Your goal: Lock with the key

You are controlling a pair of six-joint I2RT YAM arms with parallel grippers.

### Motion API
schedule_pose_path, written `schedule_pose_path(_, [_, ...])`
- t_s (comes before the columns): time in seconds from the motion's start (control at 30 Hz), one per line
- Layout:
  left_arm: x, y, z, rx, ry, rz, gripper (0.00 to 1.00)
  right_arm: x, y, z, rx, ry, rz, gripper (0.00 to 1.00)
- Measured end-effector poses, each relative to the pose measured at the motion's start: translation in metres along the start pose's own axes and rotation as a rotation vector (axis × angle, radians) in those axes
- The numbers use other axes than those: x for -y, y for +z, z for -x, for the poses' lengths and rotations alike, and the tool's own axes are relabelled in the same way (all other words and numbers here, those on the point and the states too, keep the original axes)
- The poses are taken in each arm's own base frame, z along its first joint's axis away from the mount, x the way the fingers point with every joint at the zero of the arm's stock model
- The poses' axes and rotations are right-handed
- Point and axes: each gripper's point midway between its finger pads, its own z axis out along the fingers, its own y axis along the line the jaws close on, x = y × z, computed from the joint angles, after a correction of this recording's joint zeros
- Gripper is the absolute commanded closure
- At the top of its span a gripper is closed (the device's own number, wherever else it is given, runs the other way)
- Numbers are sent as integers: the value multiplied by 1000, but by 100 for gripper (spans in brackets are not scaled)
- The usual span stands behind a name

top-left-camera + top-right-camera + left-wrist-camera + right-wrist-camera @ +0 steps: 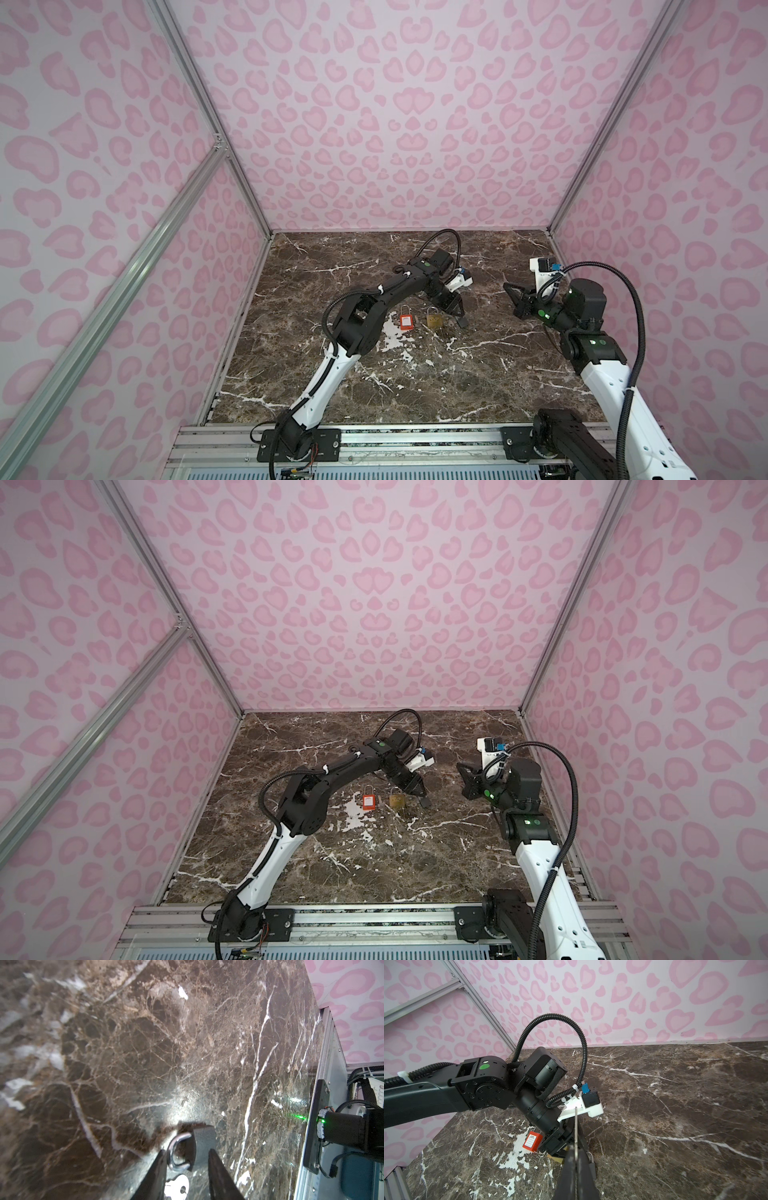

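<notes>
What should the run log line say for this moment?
left gripper open at grey padlock | right gripper shut on key | key not yet in lock

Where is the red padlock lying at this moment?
In both top views the red padlock lies on the marble table near its middle, just left of the brass padlock and not touching it.

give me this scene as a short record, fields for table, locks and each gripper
table: brown marble
locks: red padlock, brass padlock and grey padlock, lying side by side
left gripper: low over the table, jaws apart, grey padlock between its tips
right gripper: raised off the table, shut on a thin metal key
</notes>
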Motion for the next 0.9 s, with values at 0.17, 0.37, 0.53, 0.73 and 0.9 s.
schedule_pose_path(0.17, [-2, 3, 3, 6, -7, 0, 56, 0, 0, 0, 1, 0, 0, 100])
schedule_pose_path(0.37, [-6, -2, 7, 23, -36, 43, 55, 0, 0, 0, 2, 0, 0, 100])
schedule_pose_path(0.53, [3, -19, 6, 45, -56, 64, 54, 0, 0, -2, -2, 3, -1, 100])
schedule_pose_path(0.73, [6, -16, -3, 36, -78, 60, 52, -1, -1, -1, 7, 1, 6, 100])
schedule_pose_path(0.9, [10, -12, -6, 28, -88, 50, 49, -2, -2, -1, 8, 2, 8, 100])
